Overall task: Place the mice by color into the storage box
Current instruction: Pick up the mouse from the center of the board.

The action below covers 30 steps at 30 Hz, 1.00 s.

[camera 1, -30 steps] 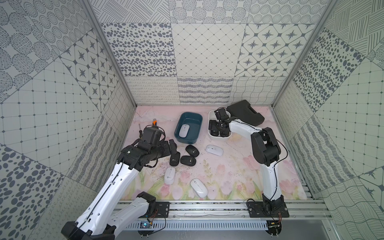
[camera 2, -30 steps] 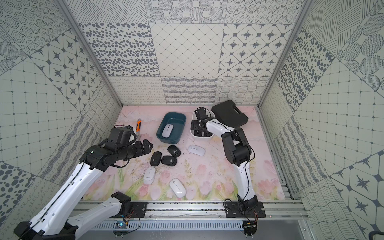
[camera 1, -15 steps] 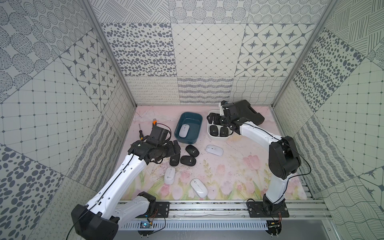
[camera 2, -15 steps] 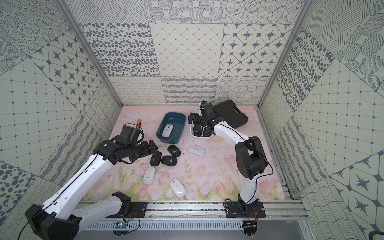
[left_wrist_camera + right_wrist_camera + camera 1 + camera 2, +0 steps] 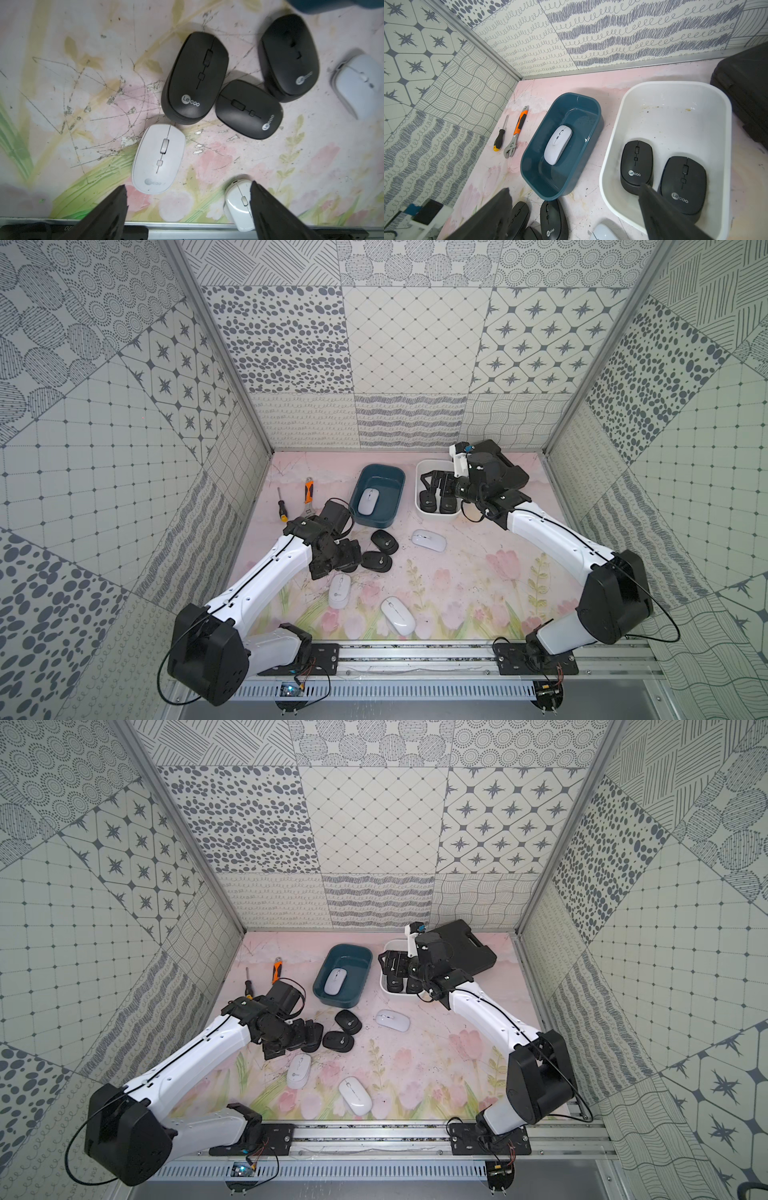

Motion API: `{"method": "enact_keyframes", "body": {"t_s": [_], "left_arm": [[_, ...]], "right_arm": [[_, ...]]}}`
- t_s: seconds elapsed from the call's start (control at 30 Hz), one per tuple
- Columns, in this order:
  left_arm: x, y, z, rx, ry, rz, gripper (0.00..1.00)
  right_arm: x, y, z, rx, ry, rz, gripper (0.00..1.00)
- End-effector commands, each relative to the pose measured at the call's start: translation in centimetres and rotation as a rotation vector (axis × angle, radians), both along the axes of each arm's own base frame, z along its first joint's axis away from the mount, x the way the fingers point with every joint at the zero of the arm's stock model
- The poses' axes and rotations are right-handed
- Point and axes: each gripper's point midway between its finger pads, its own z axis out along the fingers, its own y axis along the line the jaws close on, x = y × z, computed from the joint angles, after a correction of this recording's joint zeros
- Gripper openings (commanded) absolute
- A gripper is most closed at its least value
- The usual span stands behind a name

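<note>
Three black mice [image 5: 248,109] lay bunched on the floral mat [image 5: 457,593], left of centre. The leftmost black mouse [image 5: 195,76] sat just beside its neighbour, perhaps touching, with a white mouse [image 5: 159,159] close at its near end. Two other white mice [image 5: 398,615] lay loose, one nearer, one to the right. On the far side, the blue bin [image 5: 372,521] held one white mouse [image 5: 366,501]; the white bin [image 5: 675,83], to its right, held a pair of black mice [image 5: 636,164]. The left gripper [image 5: 187,187] hung over the bunch, jaws spread, empty. The right gripper [image 5: 575,189] stood above the white bin, jaws spread, nothing between them. Likely step: lifting the white mouse at the near end of the leftmost black mouse. It looked best taken across its narrow flanks, gripping low, since the rounded shell could slip.
</note>
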Motion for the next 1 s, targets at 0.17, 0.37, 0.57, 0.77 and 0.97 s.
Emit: {"method": "enact_keyframes", "body": {"t_s": [0.17, 0.37, 0.57, 0.77, 0.97], "left_arm": [[-2.7, 1.2, -4.1, 0.168, 0.186, -0.004, 0.95], [-2.5, 1.7, -5.5, 0.204, 0.192, -0.013, 0.96], [-3.0, 1.7, -7.3, 0.208, 0.234, -0.018, 0.96], [-3.2, 1.8, -8.4, 0.219, 0.253, -0.017, 0.96], [-2.9, 1.4, -9.1, 0.197, 0.247, -0.035, 0.95]], "right_arm": [[-3.6, 0.6, -0.5, 0.018, -0.004, 0.087, 0.99], [-7.9, 2.0, -1.3, 0.052, 0.011, 0.227, 0.99], [-13.4, 2.7, -2.7, 0.039, 0.029, 0.354, 0.99], [-17.7, 2.8, -4.0, 0.015, 0.018, 0.434, 0.99], [-19.0, 2.4, -5.3, -0.025, 0.037, 0.445, 0.99]]}}
